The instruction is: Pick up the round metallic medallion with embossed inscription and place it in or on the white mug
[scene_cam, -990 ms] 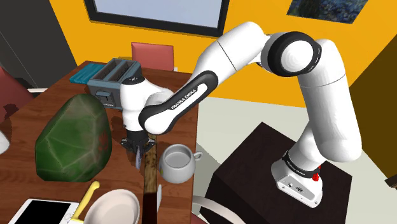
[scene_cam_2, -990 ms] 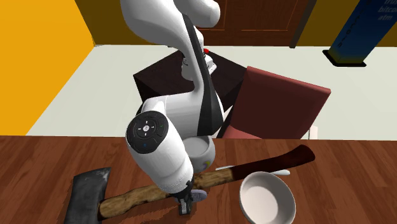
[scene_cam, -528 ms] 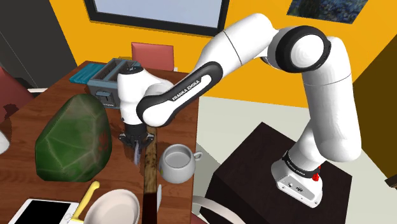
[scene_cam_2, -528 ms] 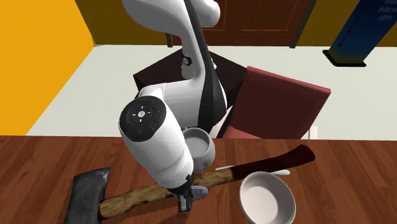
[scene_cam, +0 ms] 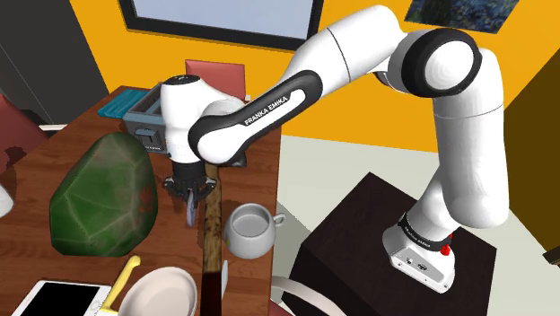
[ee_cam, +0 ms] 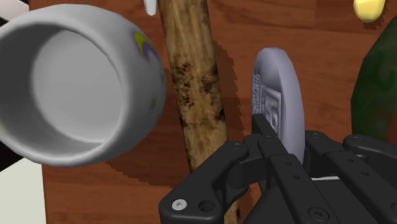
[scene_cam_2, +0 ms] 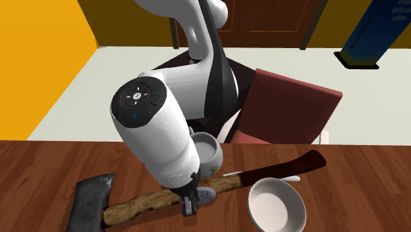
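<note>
1. One all-black two-finger gripper [ee_cam: 286,137] is pinching a round grey metallic medallion with embossed lettering [ee_cam: 283,83]. The disc is standing on edge in the clasp.
2. One medallion, location: it is hanging in the gripper low over the brown wooden bench [ee_cam: 299,28], casting a shadow on the wood. It is appearing to ride just clear of the surface, though contact cannot be ruled out.
3. One white round mug with a small coloured mark on its wall [ee_cam: 76,83] is standing upright on the bench, mouth open and showing nothing inside.
4. One axe with a rough brown wooden handle [ee_cam: 197,83] is lying flat on the bench. Its handle is running between the medallion and the mug, just beside both.
5. Two bystanders: a large green faceted boulder [scene_cam: 103,197] is sitting on the medallion's side of the handle, and a white bowl [scene_cam: 161,292] is sitting near the butt end of the handle.
6. Progress, as a judgement: the grasp is looking made and the lift is looking barely begun.
7. Work outstanding: raising the disc higher, carrying it across the handle, centring it over the mug's mouth and releasing it there. The mug is not yet receiving anything.
</note>
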`<state>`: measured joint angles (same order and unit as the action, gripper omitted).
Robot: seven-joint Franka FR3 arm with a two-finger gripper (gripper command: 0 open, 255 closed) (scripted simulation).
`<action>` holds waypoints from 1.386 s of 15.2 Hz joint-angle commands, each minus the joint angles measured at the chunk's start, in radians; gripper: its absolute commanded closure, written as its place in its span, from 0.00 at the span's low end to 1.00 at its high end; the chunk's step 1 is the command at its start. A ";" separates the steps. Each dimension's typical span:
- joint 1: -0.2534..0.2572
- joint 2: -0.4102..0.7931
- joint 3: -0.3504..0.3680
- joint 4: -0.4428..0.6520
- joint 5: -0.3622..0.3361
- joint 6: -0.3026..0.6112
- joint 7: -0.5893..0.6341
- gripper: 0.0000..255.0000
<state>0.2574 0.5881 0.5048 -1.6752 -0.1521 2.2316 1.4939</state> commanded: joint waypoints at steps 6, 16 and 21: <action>-0.012 -0.049 0.017 0.028 0.023 -0.074 -0.007 1.00; -0.021 -0.103 0.035 0.087 0.049 -0.183 -0.011 1.00; -0.104 -0.285 0.072 -0.146 0.138 -0.118 -0.063 1.00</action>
<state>0.1755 0.3507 0.5675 -1.7625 -0.0396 2.0991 1.4480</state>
